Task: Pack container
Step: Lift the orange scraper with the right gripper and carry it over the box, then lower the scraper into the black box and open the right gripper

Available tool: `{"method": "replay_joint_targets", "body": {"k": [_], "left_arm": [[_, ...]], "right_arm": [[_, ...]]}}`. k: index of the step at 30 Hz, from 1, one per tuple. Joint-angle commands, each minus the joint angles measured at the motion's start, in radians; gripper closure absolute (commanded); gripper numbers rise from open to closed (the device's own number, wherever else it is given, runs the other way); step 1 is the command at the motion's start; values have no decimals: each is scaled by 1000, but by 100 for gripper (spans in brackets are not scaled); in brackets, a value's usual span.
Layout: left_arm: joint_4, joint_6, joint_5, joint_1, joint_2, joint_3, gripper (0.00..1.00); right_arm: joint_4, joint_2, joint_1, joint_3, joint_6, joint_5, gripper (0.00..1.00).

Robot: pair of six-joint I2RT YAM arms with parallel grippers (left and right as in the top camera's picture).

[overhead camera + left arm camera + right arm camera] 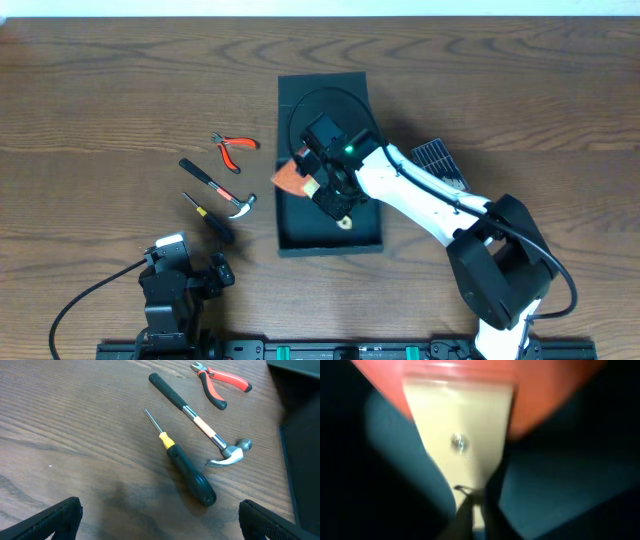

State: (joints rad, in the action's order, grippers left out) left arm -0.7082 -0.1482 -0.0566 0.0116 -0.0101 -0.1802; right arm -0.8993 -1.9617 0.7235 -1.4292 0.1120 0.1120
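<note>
The container (330,241) is a dark open box in mid-table, its flap lid (318,88) laid flat behind it. My right gripper (327,188) is over the box, shut on a scraper with an orange blade (290,178) and a cream handle. In the right wrist view the fingers (475,510) pinch the cream handle (465,425) above the teal box floor (570,480). My left gripper (195,260) is open and empty near the front left; its wrist view (160,525) shows bare wood between the fingertips.
Left of the box lie red-handled pliers (234,150) (220,385), a hammer (218,187) (200,422) and a dark-handled screwdriver (210,217) (185,467). A black ribbed object (440,160) lies to the right of the box, partly under the right arm.
</note>
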Motion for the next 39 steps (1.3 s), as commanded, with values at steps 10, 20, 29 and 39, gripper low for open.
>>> {"method": "replay_joint_targets", "body": {"k": [10,20,29,39], "left_arm": [[-2,17,-8,5,6,0,1],[-2,17,-8,5,6,0,1],[-2,17,-8,5,6,0,1],[-2,17,-8,5,6,0,1]], "right_arm": [[-90,-19,17,-20,-11,16,99],[-25,-19,18,-13,-11,20,58],[73,-20,18,45,-11,20,58],[114,-21,18,66,-11,21,68]]}}
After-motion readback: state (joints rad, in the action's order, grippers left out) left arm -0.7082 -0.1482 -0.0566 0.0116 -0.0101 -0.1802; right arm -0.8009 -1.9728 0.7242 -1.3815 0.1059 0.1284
